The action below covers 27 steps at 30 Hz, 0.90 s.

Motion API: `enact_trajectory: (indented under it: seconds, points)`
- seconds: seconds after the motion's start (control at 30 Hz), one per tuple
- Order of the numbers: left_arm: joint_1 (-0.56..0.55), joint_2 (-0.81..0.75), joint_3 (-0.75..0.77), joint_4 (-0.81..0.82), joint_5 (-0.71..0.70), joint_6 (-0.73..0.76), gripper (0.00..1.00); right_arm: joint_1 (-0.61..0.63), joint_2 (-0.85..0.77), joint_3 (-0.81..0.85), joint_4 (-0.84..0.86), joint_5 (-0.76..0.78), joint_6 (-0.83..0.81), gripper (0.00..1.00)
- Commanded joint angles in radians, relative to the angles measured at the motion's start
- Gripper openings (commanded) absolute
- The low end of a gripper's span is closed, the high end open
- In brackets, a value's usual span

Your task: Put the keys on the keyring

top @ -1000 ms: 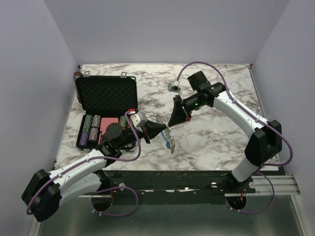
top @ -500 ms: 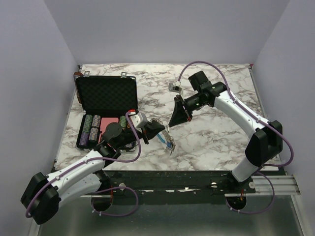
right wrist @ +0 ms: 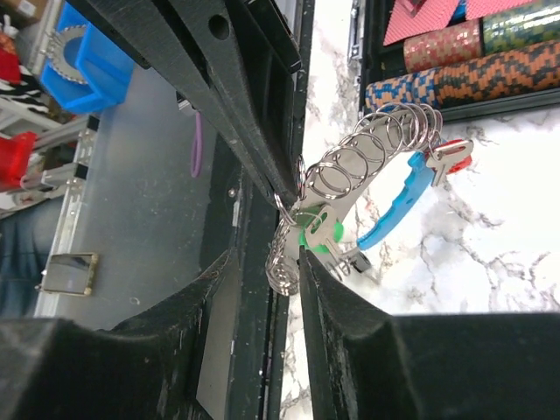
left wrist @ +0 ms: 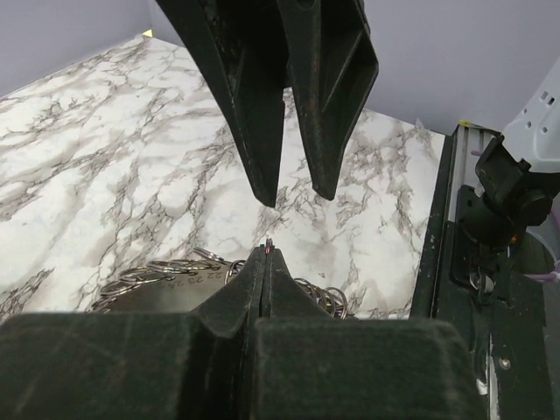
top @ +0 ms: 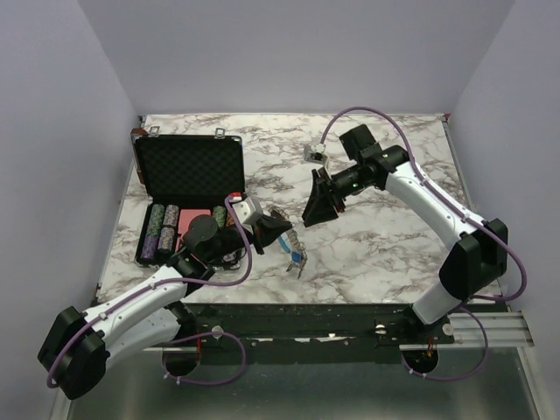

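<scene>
Marble-patterned worktop carries an open black case at the left, with rows of poker chips in its lower half. On the left arm, reaching in from the near left, the left jaws are closed tight on the thin wire of the keyring. The wire is pinched at the very tips, and the left wrist view shows no gap between the fingers.

The keyring hangs from those tips near the middle of the worktop, just right of the case. Its bright blue curved segment is on the side away from the grip. Several small split rings are threaded along the loop.

Two keys are seen at the loop: one with a green head close to the grip point, one with a red head at the far end of the blue segment.

The right arm comes in from the far right, pointing nearly level toward the keyring. The right jaws stand apart and grip nothing — their tips are just beside the green-headed key, with a small ring lying in the gap. Whether the keyring touches the worktop cannot be told.
</scene>
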Motion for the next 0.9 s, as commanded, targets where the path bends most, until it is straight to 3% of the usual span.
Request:
enact_trajectory:
  seconds: [0.0,0.17,0.43,0.73,0.87]
  points:
    - [0.008,0.017,0.072,0.03,0.02,0.006,0.0,-0.045,-0.072,0.006,-0.005,0.051,-0.019,0.44]
    - [0.014,0.095,0.15,0.033,0.0,-0.027,0.0,-0.215,-0.15,-0.061,0.084,0.072,0.024,0.47]
    - [0.041,0.372,0.452,0.022,-0.086,-0.107,0.0,-0.476,-0.31,-0.245,0.28,0.094,0.136,0.52]
    - [0.057,0.789,0.845,0.012,-0.219,-0.305,0.0,-0.594,-0.399,-0.357,0.343,0.115,0.161,0.54]
    - [0.06,0.951,1.009,-0.099,-0.227,-0.36,0.0,-0.617,-0.411,-0.391,0.358,0.106,0.161,0.55]
